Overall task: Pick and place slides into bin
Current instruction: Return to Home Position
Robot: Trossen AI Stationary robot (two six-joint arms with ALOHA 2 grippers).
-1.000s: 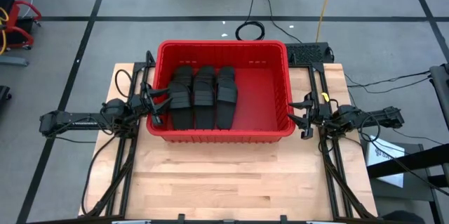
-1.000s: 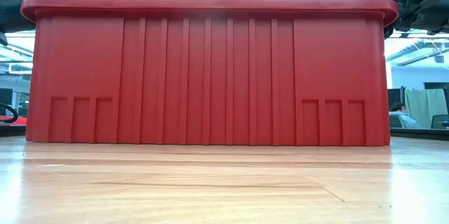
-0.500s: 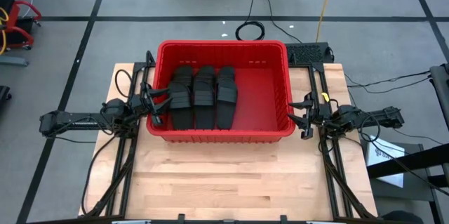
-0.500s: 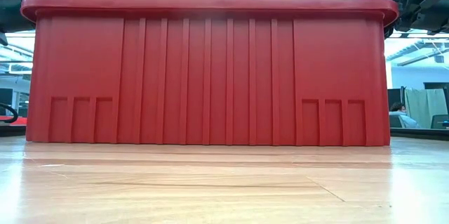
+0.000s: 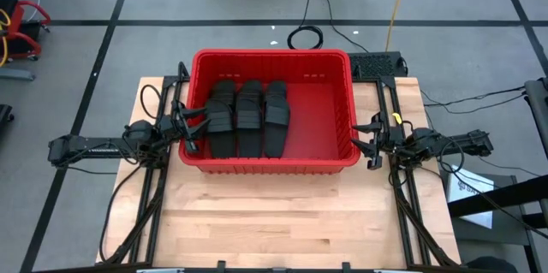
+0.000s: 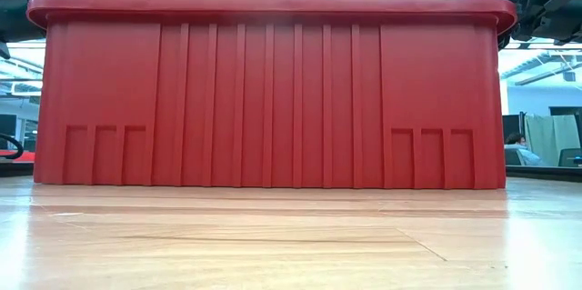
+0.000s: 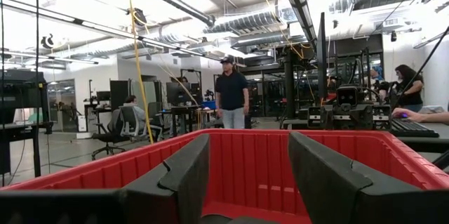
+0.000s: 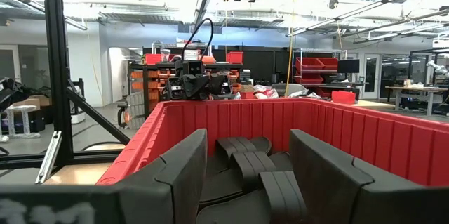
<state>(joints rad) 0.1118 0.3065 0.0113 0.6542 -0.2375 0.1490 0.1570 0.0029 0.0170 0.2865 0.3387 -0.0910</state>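
Note:
The red bin (image 5: 330,93) stands on the far half of the wooden table. In the low view its ribbed near wall (image 6: 273,90) fills the picture. Several black slides (image 5: 248,119) lie side by side on the bin's floor in its left half, ribbed straps up; the right wrist view also shows the slides (image 8: 256,164). My left gripper (image 5: 190,130) stands open at the bin's left rim, pointing across the bin (image 7: 252,161). At the bin's right wall my right gripper (image 5: 370,139) is open and faces in, nothing between its fingers (image 8: 175,175).
Bare wooden tabletop (image 5: 274,213) lies in front of the bin. A black block (image 5: 377,63) sits at the table's far right corner. The right half of the bin's floor (image 5: 321,123) is bare. People stand and sit in the room beyond (image 7: 231,97).

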